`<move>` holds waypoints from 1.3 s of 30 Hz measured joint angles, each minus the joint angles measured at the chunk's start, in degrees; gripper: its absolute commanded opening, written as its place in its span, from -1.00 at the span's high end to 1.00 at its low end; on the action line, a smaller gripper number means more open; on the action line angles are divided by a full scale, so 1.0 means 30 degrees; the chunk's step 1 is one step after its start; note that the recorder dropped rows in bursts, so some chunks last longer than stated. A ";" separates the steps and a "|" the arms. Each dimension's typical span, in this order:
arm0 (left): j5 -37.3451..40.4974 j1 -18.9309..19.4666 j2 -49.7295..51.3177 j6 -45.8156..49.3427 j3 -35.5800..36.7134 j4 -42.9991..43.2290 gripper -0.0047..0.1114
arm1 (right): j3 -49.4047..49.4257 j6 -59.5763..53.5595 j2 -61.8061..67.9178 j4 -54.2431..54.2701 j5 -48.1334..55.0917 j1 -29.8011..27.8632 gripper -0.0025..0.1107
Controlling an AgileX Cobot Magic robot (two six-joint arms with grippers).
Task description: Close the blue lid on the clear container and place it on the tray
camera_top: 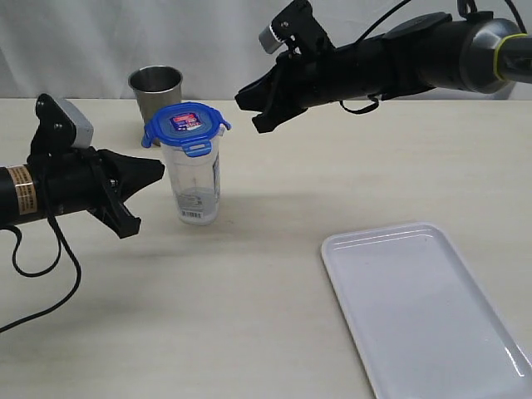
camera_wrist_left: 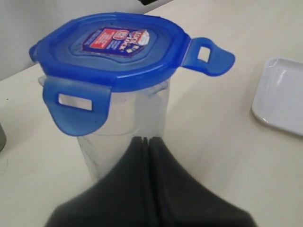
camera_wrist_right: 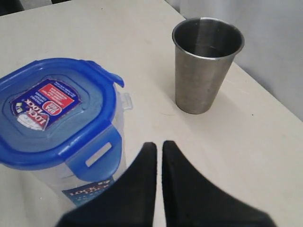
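The clear container [camera_top: 195, 183] stands upright on the table [camera_top: 274, 274], left of centre, with the blue lid [camera_top: 184, 123] resting on its rim. The lid's tabs flare outward, so it looks unlatched. The tray [camera_top: 432, 316] lies well apart at the near right, with nothing on it. A steel cup [camera_top: 155, 87] stands just behind the container.

The left gripper [camera_top: 160, 169] has its jaws pressed together, holds nothing, and points at the container's side from the left. The right gripper [camera_top: 249, 112] is likewise closed and empty, hanging above and to the right of the lid.

The container is tall and narrow, so a push on one tab or off-centre would likely tip it or slide it towards the cup. If it is lifted by the lid before the tabs snap, the lid may come away. Carrying it to the tray in a loose side grip could let it swing or slip.
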 measured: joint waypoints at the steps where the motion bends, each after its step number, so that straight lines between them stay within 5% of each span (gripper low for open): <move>1: 0.0000 0.0000 0.0000 0.0035 0.0000 -0.0048 0.92 | 0.0000 0.0000 0.0000 0.0000 0.0036 0.0000 0.88; 39: -0.0423 0.0000 0.0000 0.1581 0.0000 -0.1765 0.92 | 0.0000 -0.1445 0.0797 0.1491 0.0053 0.0000 0.88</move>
